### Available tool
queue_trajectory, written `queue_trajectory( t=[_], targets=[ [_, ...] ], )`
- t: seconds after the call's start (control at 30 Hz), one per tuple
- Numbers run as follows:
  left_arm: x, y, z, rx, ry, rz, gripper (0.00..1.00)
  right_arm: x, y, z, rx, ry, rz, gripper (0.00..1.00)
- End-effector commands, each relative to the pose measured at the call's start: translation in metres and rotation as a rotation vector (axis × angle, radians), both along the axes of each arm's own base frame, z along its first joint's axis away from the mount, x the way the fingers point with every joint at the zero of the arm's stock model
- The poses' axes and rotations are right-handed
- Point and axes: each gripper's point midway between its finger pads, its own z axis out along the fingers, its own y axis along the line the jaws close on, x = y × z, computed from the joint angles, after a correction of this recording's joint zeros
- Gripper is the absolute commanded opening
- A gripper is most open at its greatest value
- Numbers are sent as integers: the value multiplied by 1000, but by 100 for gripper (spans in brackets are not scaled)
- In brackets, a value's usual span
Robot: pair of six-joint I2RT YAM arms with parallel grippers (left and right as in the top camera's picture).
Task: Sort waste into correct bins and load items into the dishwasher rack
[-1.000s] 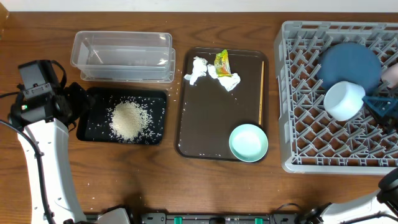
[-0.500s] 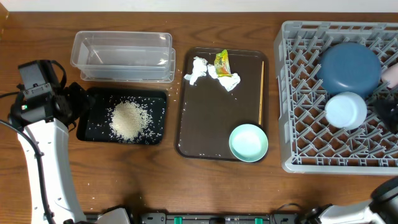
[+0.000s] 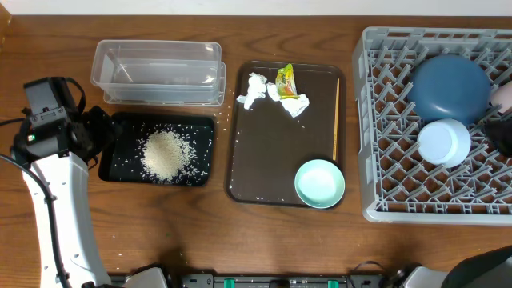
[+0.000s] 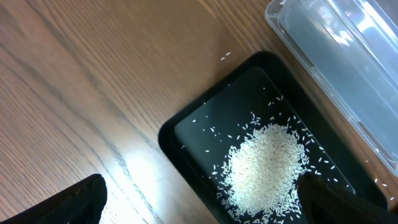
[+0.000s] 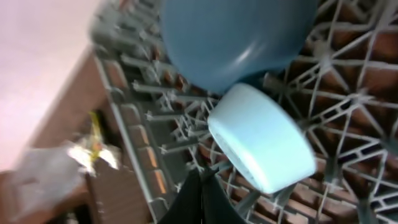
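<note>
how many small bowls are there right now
2. The light blue bowl rests in the grey rack beside the dark blue dish. The mint-green bowl stands on the brown tray. The rack's right edge is cropped, so another could hide there.

Brown wood grain marks the bench [image 3: 264, 240], against a grey rack [image 3: 384, 96], dark blue dish [image 3: 450, 84], light blue bowl [image 3: 444, 142], pale pink cup [image 3: 504, 97], mint-green bowl [image 3: 319, 182], brown serving tray [image 3: 268, 152], black tray [image 3: 122, 152], white rice [image 3: 166, 154], white tissues [image 3: 254, 90], clear tub [image 3: 156, 68] and a yellow-green printed wrapper [image 3: 286, 78].
</note>
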Motion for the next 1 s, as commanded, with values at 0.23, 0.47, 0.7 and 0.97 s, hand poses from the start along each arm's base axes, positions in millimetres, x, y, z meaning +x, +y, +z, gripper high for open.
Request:
queue_trajectory(
  t=[0.23, 0.47, 0.7, 0.97],
  targets=[
    [1, 4, 9, 17, -17, 11, 100, 9, 23, -54, -179, 288, -4, 1],
    [1, 4, 9, 17, -17, 11, 100, 5, 21, -76, -158, 370, -5, 1],
    [1, 4, 9, 17, -17, 11, 100, 2, 13, -94, -175, 438, -33, 1],
    [1, 4, 9, 17, -17, 11, 100, 7, -15, -87, -251, 431, -155, 1]
  ],
)
